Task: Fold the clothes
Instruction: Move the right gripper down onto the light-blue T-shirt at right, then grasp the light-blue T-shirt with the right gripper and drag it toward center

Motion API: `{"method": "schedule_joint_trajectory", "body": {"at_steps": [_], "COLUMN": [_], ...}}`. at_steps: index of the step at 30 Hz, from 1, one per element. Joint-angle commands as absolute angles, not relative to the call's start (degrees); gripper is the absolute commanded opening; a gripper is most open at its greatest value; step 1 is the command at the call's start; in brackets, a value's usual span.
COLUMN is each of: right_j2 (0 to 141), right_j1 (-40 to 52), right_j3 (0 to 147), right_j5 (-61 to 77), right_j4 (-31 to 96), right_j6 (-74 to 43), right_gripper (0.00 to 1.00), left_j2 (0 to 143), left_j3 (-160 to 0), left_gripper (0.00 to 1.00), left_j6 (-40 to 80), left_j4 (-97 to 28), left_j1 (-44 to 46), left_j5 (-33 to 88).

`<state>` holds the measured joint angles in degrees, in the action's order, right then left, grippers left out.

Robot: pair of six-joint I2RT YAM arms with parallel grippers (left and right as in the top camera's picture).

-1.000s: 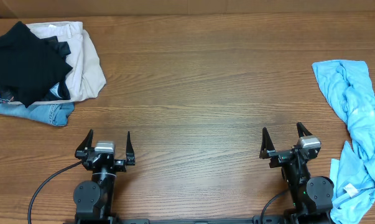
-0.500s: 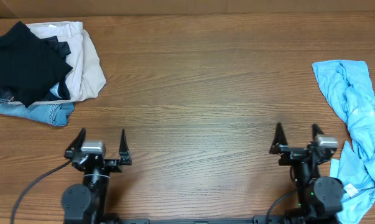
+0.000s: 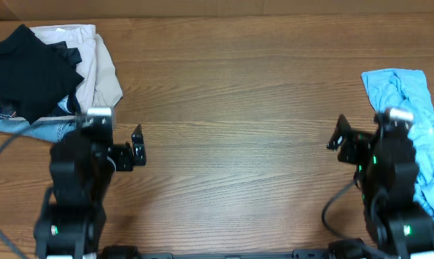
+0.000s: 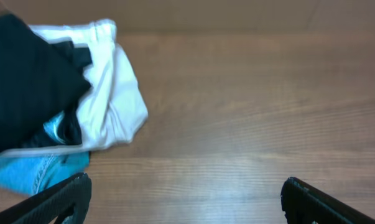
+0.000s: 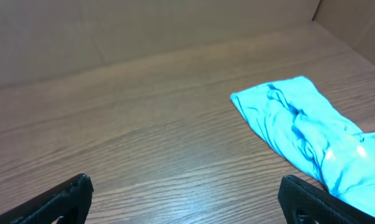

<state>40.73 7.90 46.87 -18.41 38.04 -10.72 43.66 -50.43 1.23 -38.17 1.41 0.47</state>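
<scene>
Step in hand: approach, before any contact with the cloth. No fold has been started.

Task item: the light blue T-shirt lies crumpled in a long bunch along the right edge of the table, running from the far right part toward the near right corner. It is not spread flat. The right wrist view shows its far end as a rumpled lobe on bare wood. The lower stretch is partly hidden under the right arm in the overhead view.

Right gripper: jaws fully spread, nothing between them. It sits at the table's right side, just beside the shirt but not touching it; the wrist view shows only wood between the fingers.

Left gripper: jaws fully spread, holding nothing. It is at the table's left side, well apart from the shirt. It is near the pile in the far left corner: black garment, beige trousers and denim. That pile is not the target.

Next move, judged: the right arm should pinch an edge of the shirt and drag it to the table's middle. The left arm must cross toward the middle to help spread it flat. Collar and hem cannot be told apart yet.
</scene>
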Motion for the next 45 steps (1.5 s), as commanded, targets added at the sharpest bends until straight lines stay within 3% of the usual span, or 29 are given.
{"method": "schedule_joint_trajectory", "body": {"at_steps": [1, 9, 13, 17, 20, 25, 35, 41, 45], "right_j2": [49.32, 58.11, 63.51, 73.34, 80.49, 90.61, 104.53, 108.18, 110.13], "right_j1": [7.64, 5.98, -0.62, -9.76, -14.15, -17.91, -18.96, -19.77, -21.26], "right_j3": [54.54, 55.90, 55.90, 55.90, 55.92, 55.92, 55.92, 55.92, 55.92], "right_j5": [-18.96, -24.23, -24.95, -18.06, -15.79, -13.82, -13.80, -13.91, -13.82], "right_j4": [40.51, 41.32, 38.85, 33.39, 29.30, 19.11, 5.37, 0.75, 0.23], "right_j6": [-12.25, -14.83, -15.88, -9.58, -9.56, -7.90, -5.69, -5.52, -5.52], "right_gripper": [1.00, 1.00, 1.00, 1.00, 0.81, 0.67, 0.74, 0.84, 0.83], "left_j2": [50.94, 56.40, 56.55, 56.58, 56.58, 56.58, 56.58, 56.58, 56.58], "left_j3": [-59.64, -62.15, -62.15, -62.15, -62.15, -62.15, -62.15, -62.15, -62.15], "left_gripper": [1.00, 1.00, 1.00, 1.00, 1.00, 1.00, 1.00, 1.00, 1.00], "left_j6": [1.74, 1.76, 1.76, 1.76, 1.76, 1.76, 1.78, 1.80, 1.98], "left_j4": [-44.40, -46.54, -46.11, -45.98, -45.80, -44.84, -44.77, -44.75, -44.77], "left_j1": [1.10, 1.10, 1.10, 1.10, 1.10, 1.10, 1.10, 1.10, 1.10], "left_j5": [4.21, 11.81, 13.19, 13.17, 13.17, 13.19, 13.50, 13.82, 13.82]}}
